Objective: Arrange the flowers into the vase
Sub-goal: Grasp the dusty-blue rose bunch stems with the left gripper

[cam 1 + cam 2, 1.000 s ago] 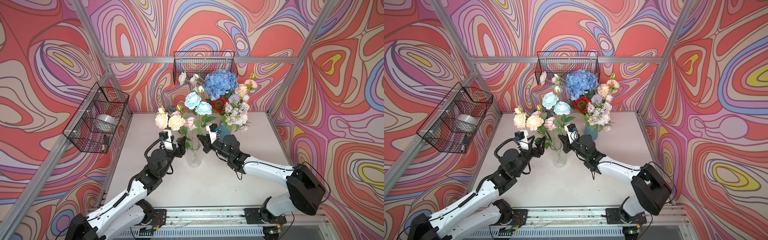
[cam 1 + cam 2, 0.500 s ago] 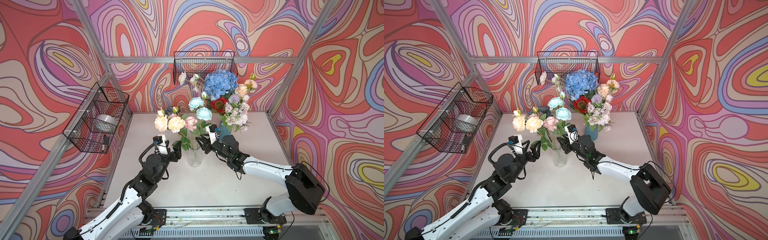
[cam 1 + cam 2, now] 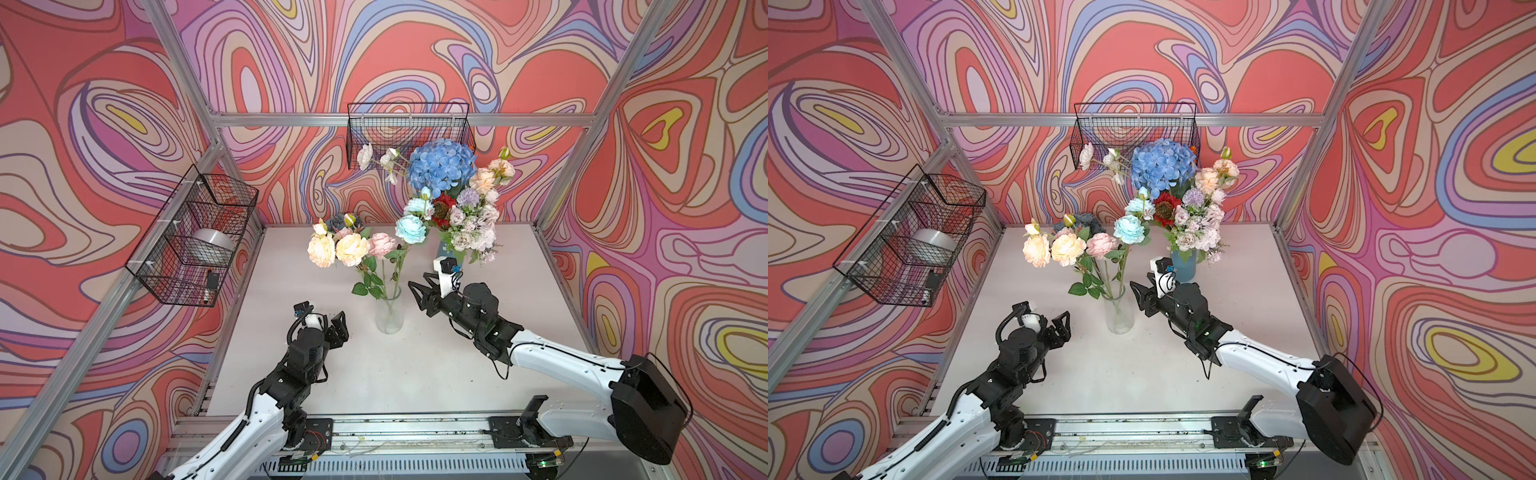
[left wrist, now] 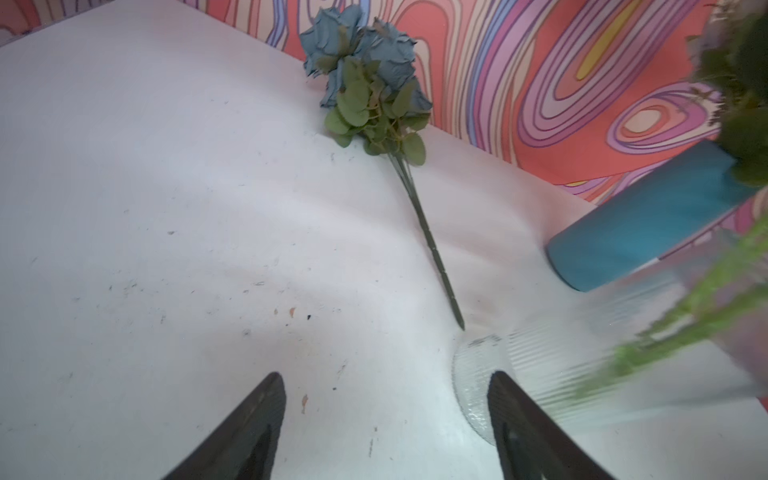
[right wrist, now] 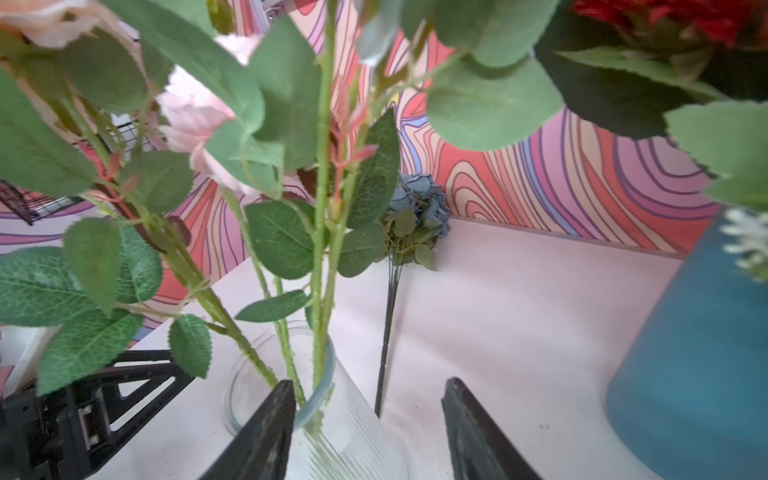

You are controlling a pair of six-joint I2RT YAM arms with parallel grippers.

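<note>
Left fingers [image 3: 340, 319] and right fingers [image 3: 417, 290] flank the glass vase [image 3: 389, 316] — both pairs apart, empty.

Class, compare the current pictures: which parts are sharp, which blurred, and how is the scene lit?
Left wrist view: the clear ribbed glass vase smears with blur, while the dusty-blue rose bunch lying on the white table is crisp. Right wrist view: the nearby red bloom is soft, out of focus. Both top views: sharp and evenly lit, only faint shadows on the table.
</note>
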